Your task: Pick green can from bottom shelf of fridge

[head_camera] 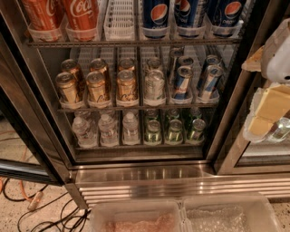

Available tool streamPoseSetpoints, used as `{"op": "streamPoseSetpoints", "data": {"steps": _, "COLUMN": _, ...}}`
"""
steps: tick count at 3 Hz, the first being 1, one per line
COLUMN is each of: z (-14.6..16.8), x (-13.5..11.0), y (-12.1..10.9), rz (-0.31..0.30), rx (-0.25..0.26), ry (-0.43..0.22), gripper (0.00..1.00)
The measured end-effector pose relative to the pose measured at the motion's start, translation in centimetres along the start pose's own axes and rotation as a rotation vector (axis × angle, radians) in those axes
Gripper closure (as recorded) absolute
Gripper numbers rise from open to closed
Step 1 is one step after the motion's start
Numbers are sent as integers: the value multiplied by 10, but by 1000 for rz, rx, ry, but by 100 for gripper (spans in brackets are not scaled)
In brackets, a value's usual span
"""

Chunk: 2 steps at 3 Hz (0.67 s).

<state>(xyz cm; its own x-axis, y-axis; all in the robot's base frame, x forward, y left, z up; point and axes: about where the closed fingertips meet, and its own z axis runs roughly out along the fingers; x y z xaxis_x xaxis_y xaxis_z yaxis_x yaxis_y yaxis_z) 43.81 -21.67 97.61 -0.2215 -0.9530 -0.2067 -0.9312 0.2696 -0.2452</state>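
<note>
Standing on the right half of the bottom shelf of the fridge, each green can is short and shiny with a silver top. Six show, beside three water bottles. Gripper hangs at the right edge; its grip is open.

**Coca-Cola and Pepsi on the top rack**

White "Coca-Cola" script on red cans, top left. Pepsi globe logo on blue cans, top right. Dark script on gold cans, too small to read. Gripper at right edge.
</note>
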Motion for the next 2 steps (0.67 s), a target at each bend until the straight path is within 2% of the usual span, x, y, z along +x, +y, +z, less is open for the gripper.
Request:
{"op": "streamPoseSetpoints", "data": {"steps": 1, "z": 7, "x": 0, "y": 0, "rz": 4, "rx": 2, "ry": -12, "gripper": 0}}
{"op": "streamPoseSetpoints", "data": {"steps": 2, "z": 36, "x": 1, "y": 4, "rz": 31, "rx": -38, "ry": -13, "gripper": 0}}
